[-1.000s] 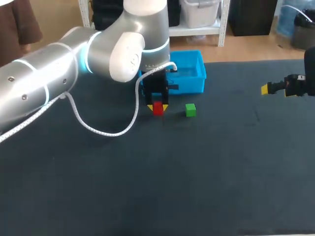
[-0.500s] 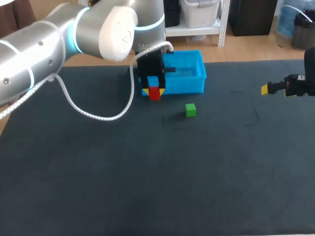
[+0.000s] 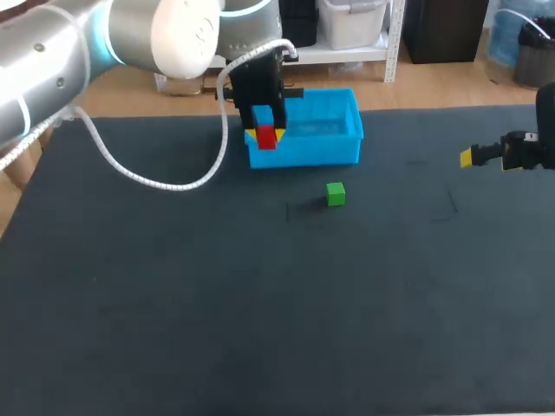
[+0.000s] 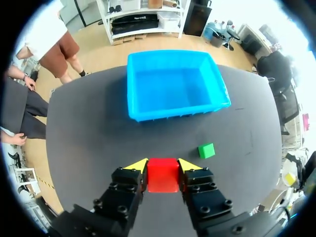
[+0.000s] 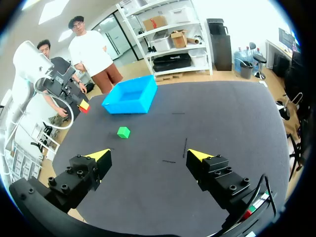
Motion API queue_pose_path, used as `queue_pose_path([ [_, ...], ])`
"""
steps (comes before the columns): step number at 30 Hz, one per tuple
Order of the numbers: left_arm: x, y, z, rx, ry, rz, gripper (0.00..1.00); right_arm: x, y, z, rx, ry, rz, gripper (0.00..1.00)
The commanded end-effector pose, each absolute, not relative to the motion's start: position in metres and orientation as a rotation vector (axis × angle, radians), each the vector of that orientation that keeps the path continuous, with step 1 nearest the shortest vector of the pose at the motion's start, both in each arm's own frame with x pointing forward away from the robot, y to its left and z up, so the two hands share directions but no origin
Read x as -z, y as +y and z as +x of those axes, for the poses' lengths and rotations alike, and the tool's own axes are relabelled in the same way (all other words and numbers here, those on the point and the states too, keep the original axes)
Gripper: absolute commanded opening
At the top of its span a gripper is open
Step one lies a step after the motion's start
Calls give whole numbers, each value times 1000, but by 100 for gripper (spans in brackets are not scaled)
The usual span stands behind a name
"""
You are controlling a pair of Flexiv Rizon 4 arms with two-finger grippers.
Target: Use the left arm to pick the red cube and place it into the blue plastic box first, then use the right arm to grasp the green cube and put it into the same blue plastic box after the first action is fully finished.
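Jaws: L gripper (image 4: 163, 166) pinching red cube (image 4: 163, 175), R gripper (image 5: 149, 154) wide, empty | risk: cube's short of blue box (image 4: 177, 106); if I release early it misses.

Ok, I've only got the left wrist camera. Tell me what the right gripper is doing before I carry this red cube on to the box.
Observer: The right gripper is open in its own wrist view, nothing between its fingers.
Operator: Give me its position.
Observer: The head view has it near the right edge of the table, well apart from the green cube.
Operator: Now check my cube's height.
Observer: From above, the red cube in the left gripper is lifted clear of the table, at the left end of the blue box.
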State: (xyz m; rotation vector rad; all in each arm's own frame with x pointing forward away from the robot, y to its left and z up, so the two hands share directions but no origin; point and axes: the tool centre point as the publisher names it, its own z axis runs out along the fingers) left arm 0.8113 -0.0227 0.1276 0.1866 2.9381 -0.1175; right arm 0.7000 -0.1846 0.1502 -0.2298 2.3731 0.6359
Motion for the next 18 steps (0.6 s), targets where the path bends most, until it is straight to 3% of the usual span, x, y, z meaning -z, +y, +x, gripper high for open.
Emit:
queue_pose_path([
  [1,-128,-23,811,122,2933,190,0,-150,-185,700,-636,2373,-231,100],
  [18,-128,-33,845,133,2903,179,0,-150,-185,700,-636,2373,-231,100],
])
